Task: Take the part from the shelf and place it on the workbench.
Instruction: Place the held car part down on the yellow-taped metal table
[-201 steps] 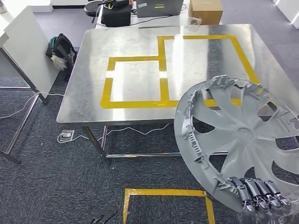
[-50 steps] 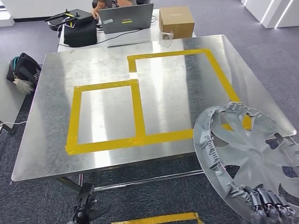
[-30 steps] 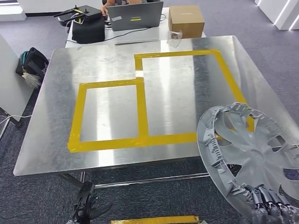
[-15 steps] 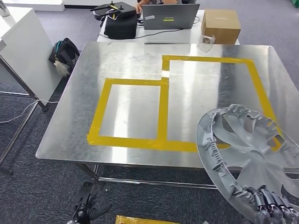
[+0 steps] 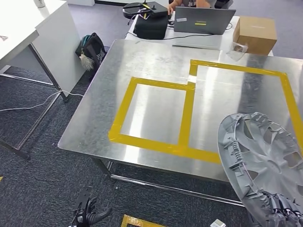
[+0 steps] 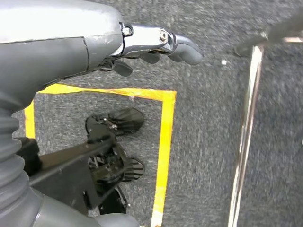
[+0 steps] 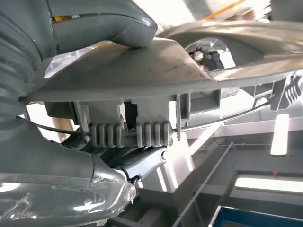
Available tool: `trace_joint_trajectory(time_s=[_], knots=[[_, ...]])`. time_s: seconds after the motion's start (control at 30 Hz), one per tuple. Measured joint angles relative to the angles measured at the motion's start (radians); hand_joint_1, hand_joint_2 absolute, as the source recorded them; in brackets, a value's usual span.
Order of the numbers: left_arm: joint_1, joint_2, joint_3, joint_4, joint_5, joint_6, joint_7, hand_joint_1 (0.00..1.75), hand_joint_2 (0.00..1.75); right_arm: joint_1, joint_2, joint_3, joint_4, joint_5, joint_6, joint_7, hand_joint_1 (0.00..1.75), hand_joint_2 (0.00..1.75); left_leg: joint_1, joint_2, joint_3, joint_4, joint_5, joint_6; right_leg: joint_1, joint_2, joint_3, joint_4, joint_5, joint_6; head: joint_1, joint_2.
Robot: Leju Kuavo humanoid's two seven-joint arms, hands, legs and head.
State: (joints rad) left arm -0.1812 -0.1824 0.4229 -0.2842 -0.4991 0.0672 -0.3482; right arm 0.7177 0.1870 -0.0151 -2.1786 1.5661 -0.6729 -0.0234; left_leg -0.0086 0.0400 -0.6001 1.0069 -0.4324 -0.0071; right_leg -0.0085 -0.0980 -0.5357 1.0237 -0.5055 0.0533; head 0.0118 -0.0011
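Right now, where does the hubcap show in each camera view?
Head view: hubcap, lower right, partly over the workbench edge, rim held by the right hand.
Left wrist view: not in it.
Right wrist view: hubcap seen edge-on across the frame.
Shared landmark: yellow tape.

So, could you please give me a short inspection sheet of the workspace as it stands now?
Surface: steel workbench, two yellow tape squares, nothing on them.
Job's things: grey wheel cover, in the air over the bench's near right corner.
Clutter: nothing seen on the bench.
Hands: right hand grips the cover's rim; left hand holds nothing, low over carpet.
Cables: white cable on the floor.
Surroundings: laptop, cardboard box, black bag.
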Motion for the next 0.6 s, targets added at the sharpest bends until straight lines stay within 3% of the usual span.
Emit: trace_joint_trajectory(time_s=[0.03,0.1,0.17,0.2,0.23,0.27,0.3,0.33,0.4,0.47,0.57,0.6], knots=[[0.001,0.0,0.0,0.0,0.0,0.0,0.0,0.0,1.75,0.001,-0.004,0.0,0.0,-0.001,0.0,0.005,1.75,1.75,0.002,-0.01,0.001,-0.002,0.001,0.005,-0.001,0.006,0.0,0.002,-0.005,0.006,0.001,0.0],[0.002,0.0,0.001,0.0,0.0,0.002,-0.003,0.0,1.75,0.007,-0.013,-0.002,0.0,-0.008,0.0,0.022,1.75,1.75,0.007,-0.03,0.003,-0.007,0.005,0.017,-0.004,0.046,-0.024,0.057,-0.042,0.015,0.005,0.0],[0.002,-0.001,0.001,0.0,0.001,0.002,-0.006,0.0,1.75,0.017,-0.019,-0.011,-0.001,-0.025,0.0,0.038,1.75,1.75,0.008,-0.045,0.003,-0.007,0.004,0.024,-0.004,0.087,-0.088,0.188,-0.104,0.018,0.009,0.0],[0.003,-0.001,0.002,0.0,0.001,0.003,-0.009,0.0,1.75,0.022,-0.022,-0.019,-0.001,-0.039,0.001,0.044,1.75,1.75,0.008,-0.053,0.003,-0.007,0.004,0.026,-0.003,0.094,-0.123,0.251,-0.125,0.019,0.01,0.0],[0.005,0.0,0.002,0.0,0.001,0.003,-0.012,0.0,1.75,0.028,-0.025,-0.029,-0.001,-0.058,0.002,0.045,1.75,1.75,0.007,-0.06,0.005,-0.007,0.003,0.027,-0.003,0.097,-0.146,0.286,-0.127,0.019,0.011,0.0],[0.007,0.0,0.002,0.0,0.001,0.004,-0.015,0.0,1.75,0.032,-0.026,-0.041,-0.001,-0.081,0.005,0.042,1.75,1.75,0.007,-0.066,0.007,-0.007,0.002,0.027,-0.003,0.097,-0.152,0.283,-0.109,0.019,0.011,0.0],[0.009,0.0,0.003,0.0,0.0,0.004,-0.019,0.0,1.75,0.036,-0.027,-0.054,-0.001,-0.107,0.01,0.032,1.75,1.75,0.008,-0.072,0.009,-0.006,0.0,0.026,-0.004,0.097,-0.137,0.24,-0.075,0.019,0.011,0.0],[0.01,0.001,0.003,0.0,-0.001,0.004,-0.022,0.0,1.75,0.037,-0.025,-0.071,-0.001,-0.136,0.019,0.008,1.75,1.75,0.009,-0.077,0.013,-0.006,-0.002,0.024,-0.006,0.098,-0.108,0.17,-0.032,0.019,0.011,0.0],[0.011,0.002,0.004,0.0,-0.005,0.003,-0.03,0.0,1.75,0.035,-0.009,-0.118,-0.002,-0.192,0.046,-0.071,1.75,1.75,0.005,-0.084,0.017,-0.002,-0.007,0.015,-0.009,0.105,-0.053,0.048,0.018,0.017,0.011,0.0],[0.012,0.006,0.004,0.0,-0.009,0.001,-0.036,0.0,1.75,0.033,0.02,-0.175,-0.003,-0.23,0.071,-0.145,1.75,1.75,0.0,-0.086,0.014,0.001,-0.007,0.017,-0.011,0.111,-0.035,0.008,0.026,0.011,0.01,0.0],[0.015,0.008,0.004,0.0,-0.011,0.002,-0.037,0.0,1.75,0.033,0.05,-0.234,-0.004,-0.245,0.082,-0.174,1.75,1.75,-0.001,-0.087,0.014,-0.004,-0.001,0.036,-0.01,0.113,-0.036,0.007,0.03,0.005,0.009,0.0],[0.015,0.008,0.004,0.0,-0.012,0.002,-0.038,0.0,1.75,0.033,0.057,-0.247,-0.004,-0.248,0.086,-0.179,1.75,1.75,0.0,-0.087,0.015,-0.007,0.0,0.037,-0.008,0.114,-0.037,0.007,0.03,0.002,0.009,0.0]])
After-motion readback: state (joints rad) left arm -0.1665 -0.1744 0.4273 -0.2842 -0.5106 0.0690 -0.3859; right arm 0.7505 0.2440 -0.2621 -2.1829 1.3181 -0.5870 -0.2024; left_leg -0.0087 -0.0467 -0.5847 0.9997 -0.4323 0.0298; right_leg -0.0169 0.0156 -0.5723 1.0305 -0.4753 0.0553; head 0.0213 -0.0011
